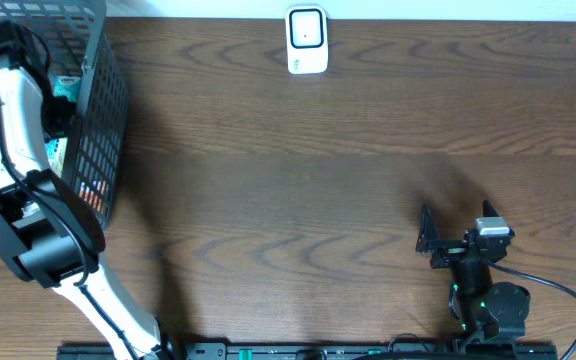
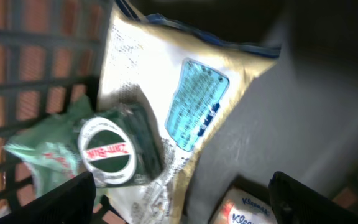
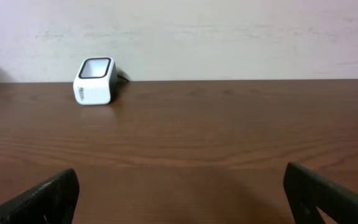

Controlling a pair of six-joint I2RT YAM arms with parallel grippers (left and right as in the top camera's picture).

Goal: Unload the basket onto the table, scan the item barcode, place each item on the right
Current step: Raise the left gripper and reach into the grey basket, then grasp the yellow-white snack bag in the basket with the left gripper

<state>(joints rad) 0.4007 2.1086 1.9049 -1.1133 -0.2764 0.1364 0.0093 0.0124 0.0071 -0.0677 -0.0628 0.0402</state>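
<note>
Left fingers (image 2: 61, 202) gape above a gold packet (image 2: 148, 81); right fingers (image 3: 42, 199) wide, empty.

Can't see all of left gripper (image 2: 180, 183) from overhead, buried in basket (image 1: 103, 110) behind arm (image 1: 13, 110). Cropped at overhead's left and top edges: that basket. Can't read print on gold bag (image 2: 166, 93), too blurred. Cropped at bottom edge: tissue pack (image 2: 247, 210). Half hidden behind round-labelled item (image 2: 107, 152): green pouch (image 2: 45, 155). Can't make out scanner (image 1: 307, 40) lettering, too small.
</note>
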